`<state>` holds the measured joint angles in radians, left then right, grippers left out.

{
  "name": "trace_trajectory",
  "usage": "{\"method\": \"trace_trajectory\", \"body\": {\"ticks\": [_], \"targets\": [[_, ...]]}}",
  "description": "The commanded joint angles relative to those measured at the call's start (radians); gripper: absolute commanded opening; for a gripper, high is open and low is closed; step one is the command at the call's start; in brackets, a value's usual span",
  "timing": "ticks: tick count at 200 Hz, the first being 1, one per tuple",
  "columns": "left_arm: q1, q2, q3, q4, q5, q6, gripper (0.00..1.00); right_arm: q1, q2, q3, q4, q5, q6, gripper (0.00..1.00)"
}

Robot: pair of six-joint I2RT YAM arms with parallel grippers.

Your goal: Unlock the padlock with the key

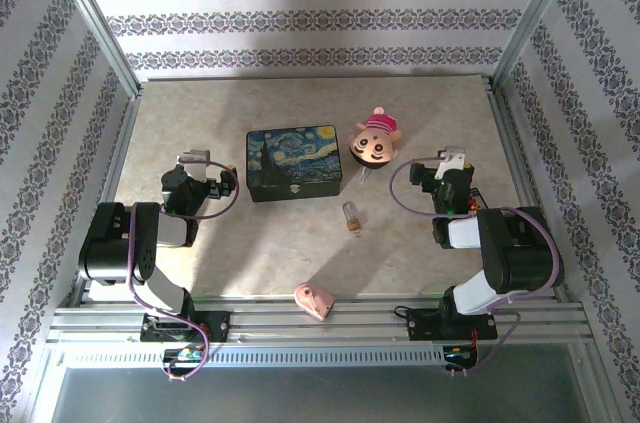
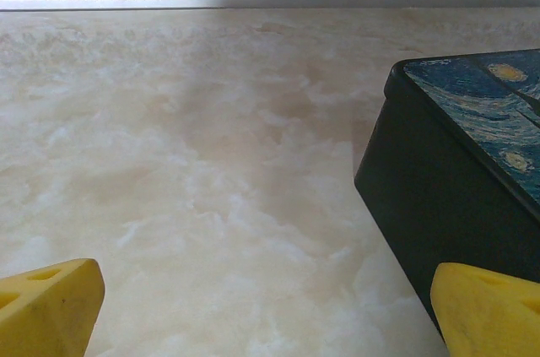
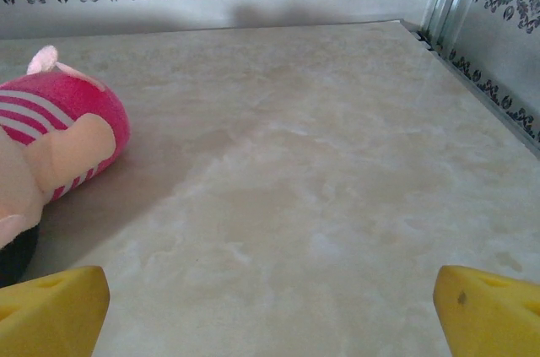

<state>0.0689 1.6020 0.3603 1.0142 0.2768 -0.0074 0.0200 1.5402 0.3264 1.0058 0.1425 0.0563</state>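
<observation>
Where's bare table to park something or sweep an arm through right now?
Free: the wide far strip behind the painted box and plush toy, and the near-middle stretch between the padlock and the pink wedge. Crowded: the centre, where box, toy and padlock sit close together.

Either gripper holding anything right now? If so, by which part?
Nothing is held. The left gripper and right gripper are both open and empty. The padlock lies on the table, apart from both.
</observation>
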Motion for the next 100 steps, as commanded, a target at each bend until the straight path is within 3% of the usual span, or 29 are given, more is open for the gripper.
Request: {"method": "trace_trajectory", "body": {"ticks": [1, 100], "targets": [[0.013, -0.005, 0.0, -0.003, 0.006, 0.001, 0.99, 0.004, -0.007, 0.009, 0.005, 0.017, 0.01, 0.98], [0.011, -0.005, -0.001, 0.0, 0.003, 0.0, 0.99, 0.005, -0.008, 0.009, 0.005, 0.016, 0.01, 0.98]]}}
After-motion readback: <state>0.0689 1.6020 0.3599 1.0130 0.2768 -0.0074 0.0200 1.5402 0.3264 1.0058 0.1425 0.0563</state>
